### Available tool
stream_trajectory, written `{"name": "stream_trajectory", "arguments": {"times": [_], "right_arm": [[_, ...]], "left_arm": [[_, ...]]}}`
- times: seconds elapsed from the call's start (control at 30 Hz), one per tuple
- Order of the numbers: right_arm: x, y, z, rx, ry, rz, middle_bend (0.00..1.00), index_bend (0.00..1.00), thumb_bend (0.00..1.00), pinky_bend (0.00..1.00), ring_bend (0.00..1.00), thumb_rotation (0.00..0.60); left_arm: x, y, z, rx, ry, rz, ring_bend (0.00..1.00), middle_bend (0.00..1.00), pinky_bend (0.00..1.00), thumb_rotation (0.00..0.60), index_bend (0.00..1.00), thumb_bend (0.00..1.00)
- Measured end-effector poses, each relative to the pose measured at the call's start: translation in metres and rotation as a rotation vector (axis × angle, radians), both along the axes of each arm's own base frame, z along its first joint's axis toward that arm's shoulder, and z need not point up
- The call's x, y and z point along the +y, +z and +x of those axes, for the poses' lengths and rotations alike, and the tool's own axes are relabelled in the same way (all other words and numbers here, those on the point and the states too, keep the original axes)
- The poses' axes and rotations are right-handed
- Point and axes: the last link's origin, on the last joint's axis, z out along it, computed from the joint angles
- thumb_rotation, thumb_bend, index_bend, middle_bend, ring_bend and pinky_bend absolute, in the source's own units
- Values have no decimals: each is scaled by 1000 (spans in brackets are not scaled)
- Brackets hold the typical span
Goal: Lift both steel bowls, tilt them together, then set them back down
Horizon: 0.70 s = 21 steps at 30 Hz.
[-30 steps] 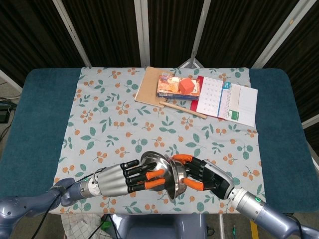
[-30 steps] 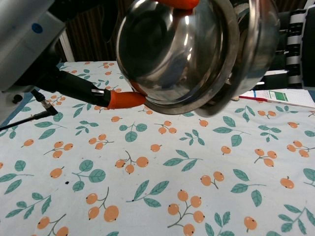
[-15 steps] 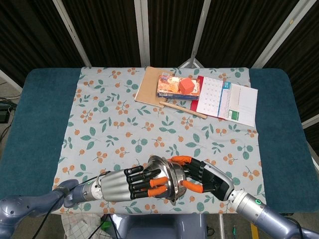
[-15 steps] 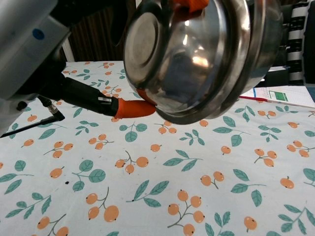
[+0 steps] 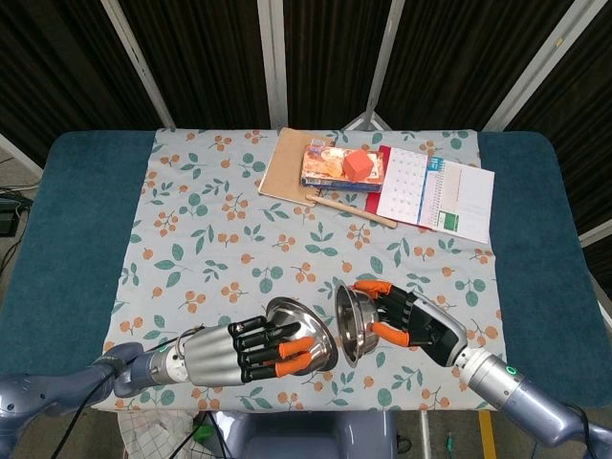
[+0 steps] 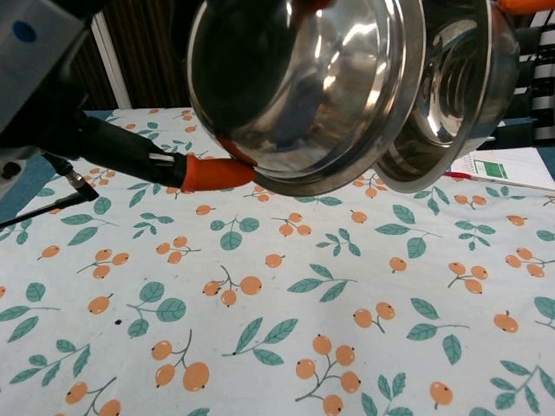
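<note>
Two steel bowls, both off the tabletop (image 5: 86, 239), held near the front edge over the cloth (image 5: 220, 229).

Left bowl (image 5: 304, 332): gripped by left hand (image 5: 251, 350), fingers laid on the outer wall w/ orange tips on the bowl, thumb underneath. Bowl tilted, mouth facing right and down. In chest view this bowl (image 6: 303, 87) fills the upper frame, underside toward the camera; an orange fingertip (image 6: 212, 173) sits at its lower rim.

Right bowl (image 5: 352, 320): gripped by right hand (image 5: 411, 323), fingers wrapped on the outer wall. Bowl on edge, nearly vertical, mouth facing left toward the left bowl. In chest view the right bowl (image 6: 451, 95) shows partly behind the left one.

Relation: rims near each other. Small gap between them in head view; overlap in chest view, so cannot tell if touching.

Contents: right bowl looks empty as far as visible. The left bowl's inside is not seen.

Count:
- bowls: 2
- hands: 2, each holding 1 bowl

Rear of tabletop, well apart from the bowls:
- brown notebook (image 5: 285, 165), 1
- small book (image 5: 327, 167) on it, 1
- orange block (image 5: 360, 163) on the book, 1
- calendar (image 5: 435, 191) beside it to the right, 1
- wooden stick (image 5: 350, 209) lying just in front, 1
</note>
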Motion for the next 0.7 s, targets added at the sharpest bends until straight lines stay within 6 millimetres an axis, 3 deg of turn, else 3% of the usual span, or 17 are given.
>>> {"name": "stream_trajectory", "arguments": {"times": [0.33,0.7], "right_arm": [[-19,-2,-31,213,86,-124,608,622,388,821,597,600],[-31,-30,-73,755,371,-474,608,622,388,821,597,600]], "left_arm": [[1,7,-22,42,85,-23,418,546,650,600,435,400],[15,5,-60,146,306,-81,418,545,650,600,431,399]]}}
